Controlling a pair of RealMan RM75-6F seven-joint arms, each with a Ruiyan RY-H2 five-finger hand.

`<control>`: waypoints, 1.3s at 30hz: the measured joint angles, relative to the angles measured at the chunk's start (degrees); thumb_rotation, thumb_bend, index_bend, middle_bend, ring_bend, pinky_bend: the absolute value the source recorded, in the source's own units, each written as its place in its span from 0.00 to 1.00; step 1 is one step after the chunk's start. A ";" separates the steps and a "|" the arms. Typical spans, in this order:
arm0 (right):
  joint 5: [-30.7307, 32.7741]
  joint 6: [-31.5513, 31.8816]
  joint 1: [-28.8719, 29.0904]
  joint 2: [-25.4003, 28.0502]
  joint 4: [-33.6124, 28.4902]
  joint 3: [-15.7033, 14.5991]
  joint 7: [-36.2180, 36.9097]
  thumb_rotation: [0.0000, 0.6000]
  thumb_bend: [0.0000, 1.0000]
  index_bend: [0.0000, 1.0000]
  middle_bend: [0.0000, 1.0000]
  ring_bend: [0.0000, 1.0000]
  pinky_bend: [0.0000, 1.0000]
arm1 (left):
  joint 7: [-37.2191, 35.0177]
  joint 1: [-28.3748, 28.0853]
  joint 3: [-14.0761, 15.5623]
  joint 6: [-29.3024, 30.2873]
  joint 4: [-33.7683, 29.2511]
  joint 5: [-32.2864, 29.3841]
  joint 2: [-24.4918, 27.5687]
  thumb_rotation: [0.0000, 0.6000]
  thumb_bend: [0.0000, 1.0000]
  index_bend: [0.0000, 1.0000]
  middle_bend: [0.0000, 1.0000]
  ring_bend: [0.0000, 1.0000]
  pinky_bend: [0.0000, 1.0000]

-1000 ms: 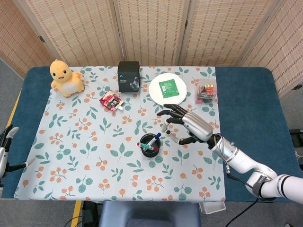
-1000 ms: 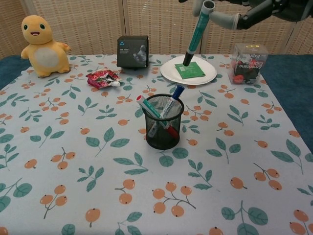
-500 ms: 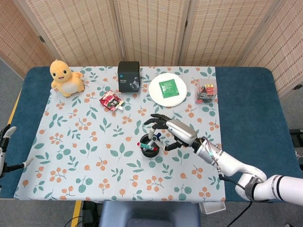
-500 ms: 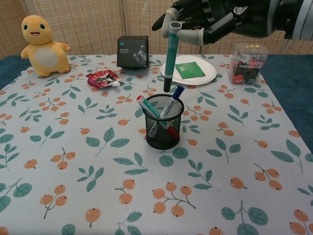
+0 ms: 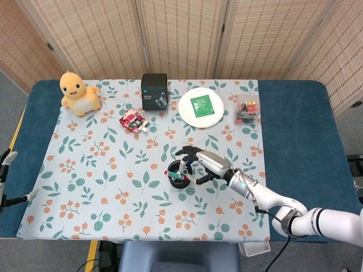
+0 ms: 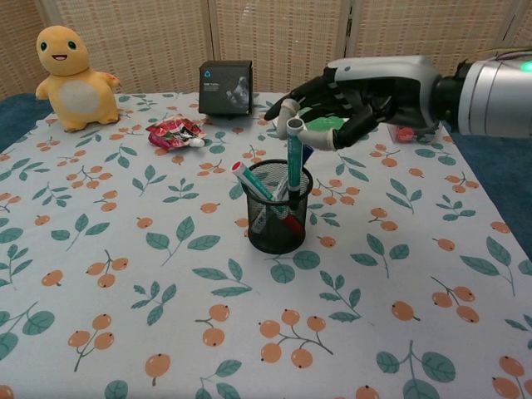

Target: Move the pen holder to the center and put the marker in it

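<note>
Head view: my right hand (image 5: pixel 205 163) hovers beside the mesh pen holder (image 5: pixel 179 177) near the tablecloth's centre. My left hand (image 5: pixel 5 161) is barely visible; its fingers are spread open.

Chest view: my right hand pinches the teal marker (image 6: pixel 294 158) upright, tip inside the holder. Risk: releasing off-vertical could tip the light holder.

Far left: orange plush toy (image 5: pixel 79 92). Black box (image 5: pixel 154 90) at far centre, red snack packet (image 5: pixel 133 120) nearer and left of it. White plate (image 5: pixel 214 113) with green sachet (image 5: pixel 201 105), clear candy box (image 5: pixel 247 109) right of it.
</note>
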 measured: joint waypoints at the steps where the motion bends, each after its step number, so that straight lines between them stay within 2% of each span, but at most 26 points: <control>1: -0.19 -0.78 0.18 0.08 0.37 -0.10 -0.08 1.00 0.27 0.06 0.00 0.00 0.00 | -0.13 0.01 -0.01 0.01 0.03 -0.01 0.02 1.00 0.05 0.00 0.00 0.00 0.16; 3: -0.71 -2.16 0.56 0.41 1.46 -0.27 -0.55 1.00 0.20 0.00 0.00 0.00 0.00 | -0.49 0.03 -0.05 0.03 0.10 -0.02 0.06 1.00 0.05 0.00 0.00 0.00 0.16; 8: -1.14 -2.34 0.50 1.55 3.01 0.01 -1.87 1.00 0.11 0.00 0.00 0.00 0.00 | -0.68 0.04 0.06 0.16 0.12 0.28 0.18 1.00 0.05 0.00 0.00 0.00 0.16; 14: -1.16 0.38 -1.18 4.63 4.08 0.52 -6.08 1.00 0.11 0.00 0.00 0.00 0.00 | 0.16 0.11 0.20 0.48 -0.58 0.61 0.65 1.00 0.05 0.00 0.00 0.00 0.16; 20: -1.85 8.05 -6.28 8.54 4.92 -0.30 -17.46 1.00 0.13 0.00 0.00 0.00 0.00 | 3.78 0.34 0.54 1.03 -2.35 1.04 1.65 1.00 0.05 0.00 0.00 0.00 0.16; 26: 0.70 19.00 -16.01 9.99 5.29 -2.11 -38.39 1.00 0.14 0.00 0.00 0.00 0.00 | 11.81 0.67 1.18 0.32 -7.44 0.43 3.85 1.00 0.05 0.00 0.00 0.00 0.16; 30: 4.94 28.77 -26.51 10.11 5.13 -3.44 -49.61 1.00 0.15 0.00 0.00 0.00 0.00 | 17.81 0.77 1.76 -1.05 -12.03 -0.52 5.52 1.00 0.05 0.00 0.00 0.00 0.16; 35: 9.30 37.30 -36.34 9.18 5.68 -4.37 -52.14 1.00 0.16 0.00 0.00 0.00 0.00 | 23.61 0.52 2.34 -3.45 -16.47 -2.13 7.35 1.00 0.05 0.00 0.00 0.00 0.16; 39: 10.57 42.11 -41.90 6.77 8.13 -4.63 -51.60 1.00 0.16 0.00 0.00 0.00 0.00 | 24.68 0.44 2.31 -2.84 -17.55 -1.85 7.65 1.00 0.05 0.00 0.00 0.00 0.16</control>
